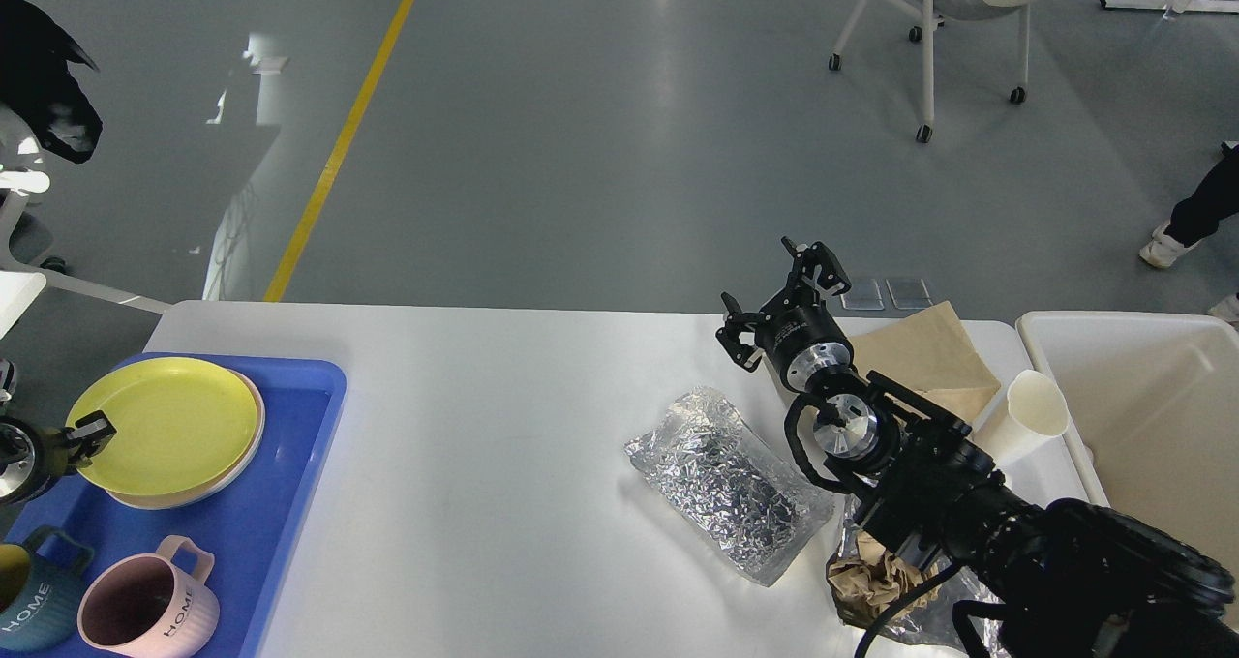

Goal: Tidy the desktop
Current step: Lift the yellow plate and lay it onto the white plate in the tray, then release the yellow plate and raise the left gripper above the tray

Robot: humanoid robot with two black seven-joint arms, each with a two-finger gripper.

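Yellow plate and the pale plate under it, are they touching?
Touching. The head view shows the yellow plate tilted, its right side resting on the pale plate, whose rim peeks out along its near and right edge with no gap.

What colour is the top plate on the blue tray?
Yellow. The top plate lies on a pale plate; the head view shows it best.

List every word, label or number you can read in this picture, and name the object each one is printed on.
"HOME" on the pink mug, running up its side, on the blue tray.
"HOME" on the dark blue mug at the tray's near left corner.
Small white print on the right arm's wrist: too small to read.
Nothing else carries readable text.
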